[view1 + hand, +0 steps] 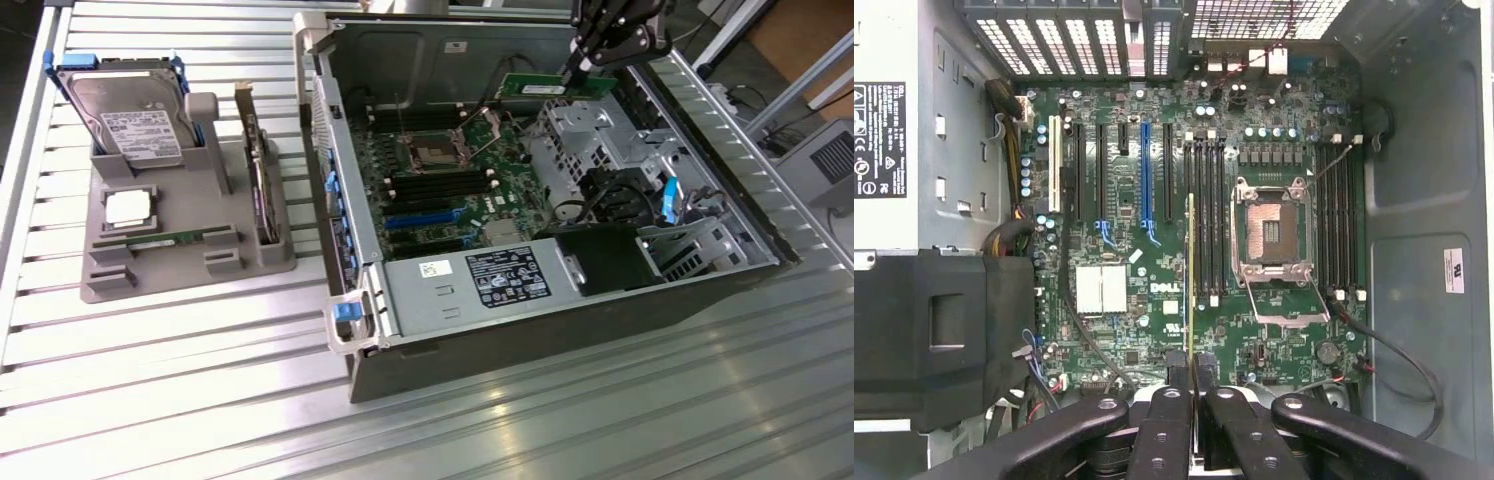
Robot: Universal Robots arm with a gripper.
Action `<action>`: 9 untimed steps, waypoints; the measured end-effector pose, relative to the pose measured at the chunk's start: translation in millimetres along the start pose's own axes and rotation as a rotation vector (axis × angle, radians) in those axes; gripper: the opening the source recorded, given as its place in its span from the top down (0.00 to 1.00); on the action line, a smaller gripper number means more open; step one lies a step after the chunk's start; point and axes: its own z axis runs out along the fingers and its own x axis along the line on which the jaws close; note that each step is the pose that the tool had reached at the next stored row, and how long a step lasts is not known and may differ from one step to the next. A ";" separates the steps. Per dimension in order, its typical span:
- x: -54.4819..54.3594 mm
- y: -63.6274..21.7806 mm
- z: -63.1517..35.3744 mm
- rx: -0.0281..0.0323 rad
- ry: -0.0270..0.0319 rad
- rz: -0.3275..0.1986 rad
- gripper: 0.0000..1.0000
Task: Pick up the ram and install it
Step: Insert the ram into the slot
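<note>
Gripper (577, 72) clamps the ram (541, 89) over the open case (534, 340); metal cage (581, 125) beside it; motherboard (447, 195) beneath

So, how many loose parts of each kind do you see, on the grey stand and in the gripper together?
ram stick: 2
hard drive: 1
CPU chip: 1
expansion card: 1
Total: 5
</note>
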 end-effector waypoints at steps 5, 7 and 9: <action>0.6 5.0 4.1 -0.0001 0.0000 0.000 0.88; 0.8 6.0 6.6 0.0000 -0.0001 0.000 0.88; 1.2 6.8 9.4 0.0000 0.0000 0.000 0.88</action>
